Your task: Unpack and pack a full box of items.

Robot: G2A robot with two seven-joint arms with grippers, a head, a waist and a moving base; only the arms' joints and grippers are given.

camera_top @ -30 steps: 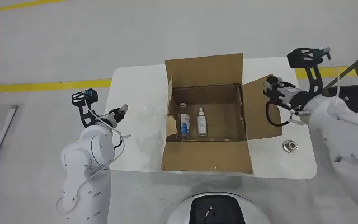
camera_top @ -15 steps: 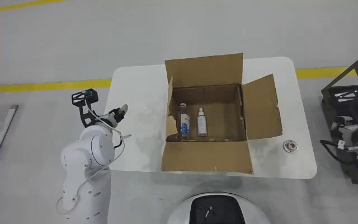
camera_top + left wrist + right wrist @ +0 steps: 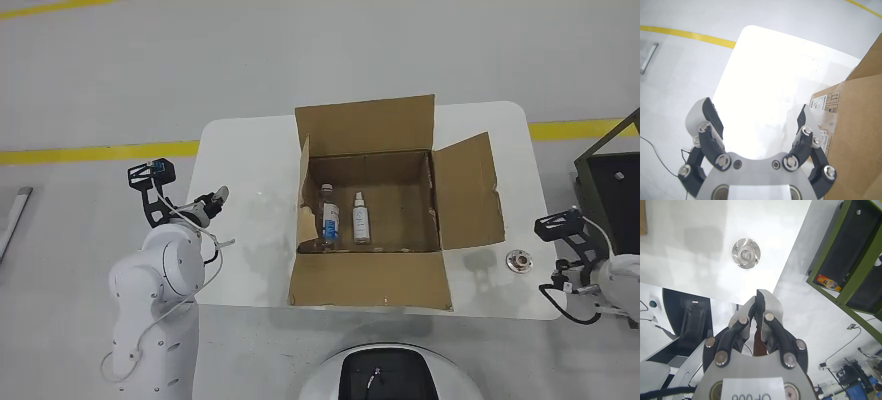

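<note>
Worktop [image 3: 250, 160] w/ the big cardboard box [image 3: 370, 280] sitting mid, all flaps open. Looks like the unpack half imo: box is mostly bare inside, only 2 items lying on its floor toward the left wall.

Left arm sits off the worktop's left edge. The left end effector [image 3: 756, 106] is spread wide w/ nothing in it, pointing across bare worktop, box side wall just beside it. Right arm is by the front-right corner. The right end effector [image 3: 758, 298] is pressed together, nothing visibly pinched.

Next move prob: the right arm goes onto the metal flange on the worktop right of the box w/ fingers nearly closed.

Items are a water bottle [image 3: 328, 222] w/ blue label and a white spray bottle [image 3: 361, 218], side by side, not touching. Smallest thing is a round metal flange [image 3: 746, 255] on the worktop right of the box, near the right end effector.
</note>
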